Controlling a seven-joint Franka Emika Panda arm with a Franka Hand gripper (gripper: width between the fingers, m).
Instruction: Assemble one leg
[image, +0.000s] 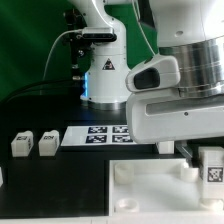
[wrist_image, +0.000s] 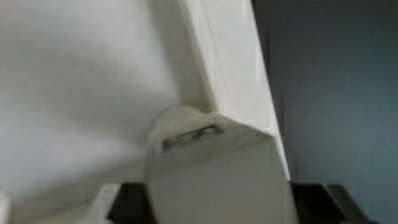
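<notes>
In the wrist view my gripper (wrist_image: 215, 203) is shut on a leg (wrist_image: 210, 160), a white post with a code tag on its far end. Dark fingers (wrist_image: 128, 205) press on both of its sides. The leg's far end sits over the edge of the large white panel (wrist_image: 80, 80), by a raised white rim (wrist_image: 228, 50). In the exterior view the arm's white hand (image: 178, 100) hangs over the panel (image: 150, 185). A tagged leg (image: 212, 166) shows just below the hand at the exterior view's right; a dark finger shows beside it.
Two loose legs (image: 22, 144) (image: 46, 143) lie on the black table at the exterior view's left. The marker board (image: 105, 135) lies behind the panel, in front of the arm's base (image: 103, 75). Dark table (wrist_image: 338, 90) shows beside the panel.
</notes>
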